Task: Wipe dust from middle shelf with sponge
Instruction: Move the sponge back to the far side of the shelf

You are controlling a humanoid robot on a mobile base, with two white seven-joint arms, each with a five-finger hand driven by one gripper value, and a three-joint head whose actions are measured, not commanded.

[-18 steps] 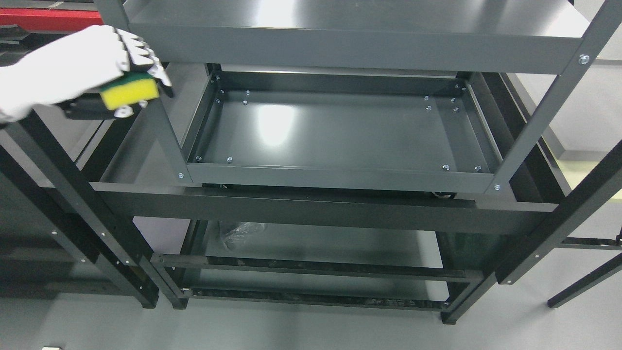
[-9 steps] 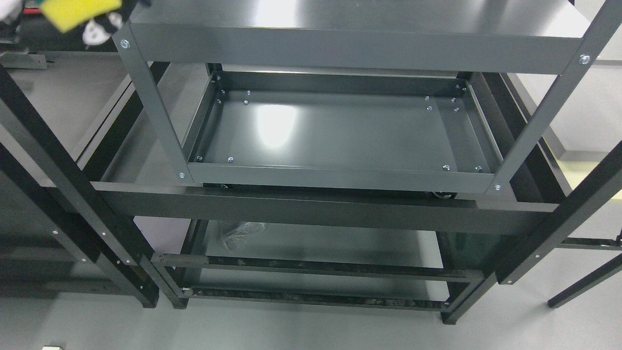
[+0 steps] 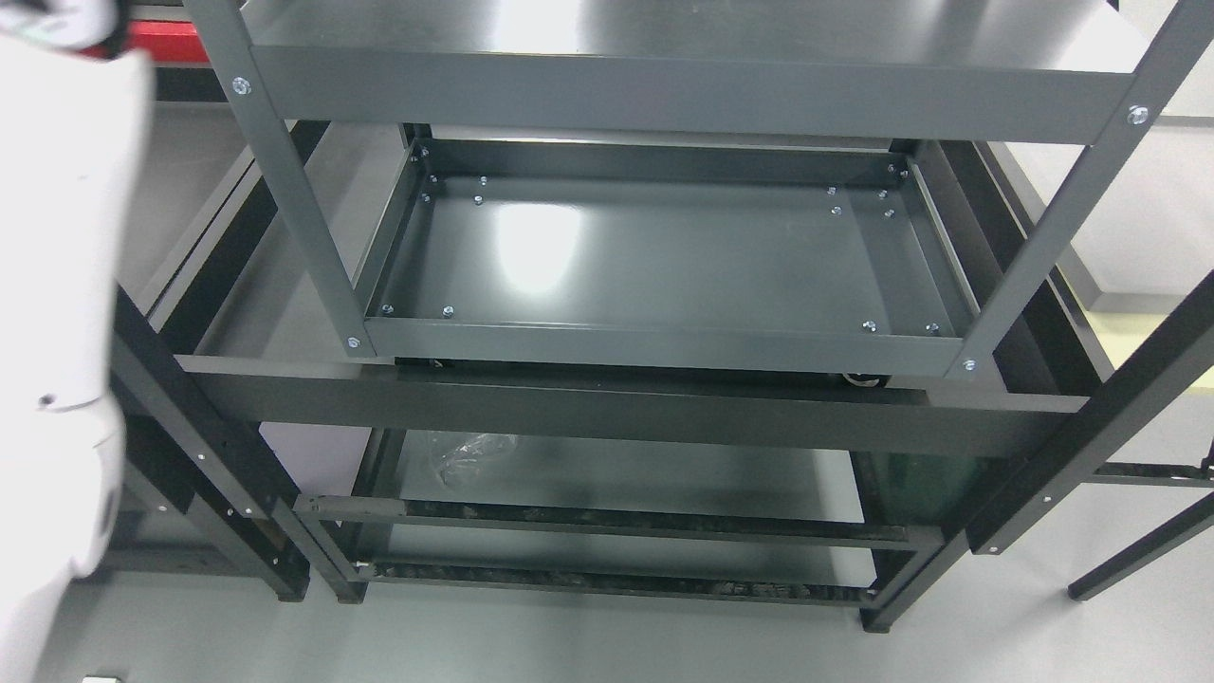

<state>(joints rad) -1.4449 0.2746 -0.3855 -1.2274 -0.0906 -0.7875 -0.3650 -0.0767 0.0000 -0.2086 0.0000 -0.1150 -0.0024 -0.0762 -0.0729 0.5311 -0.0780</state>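
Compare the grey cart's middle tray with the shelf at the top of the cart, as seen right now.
The middle tray shows in full, all four walls in view; the top shelf is cut off by the picture's upper edge. The middle tray has small bolt heads showing near its corners; none show on the top shelf's surface. The top shelf lies nearer the camera and overhangs the tray's far edge. Both are grey, glossy metal with glare, and hold nothing.

Even, bright overhead light is reflected as a white glare patch on the middle shelf (image 3: 664, 256) and the top shelf (image 3: 683, 28). The white arm (image 3: 57, 332) is overexposed and blurred; the lower shelves are shadowed.
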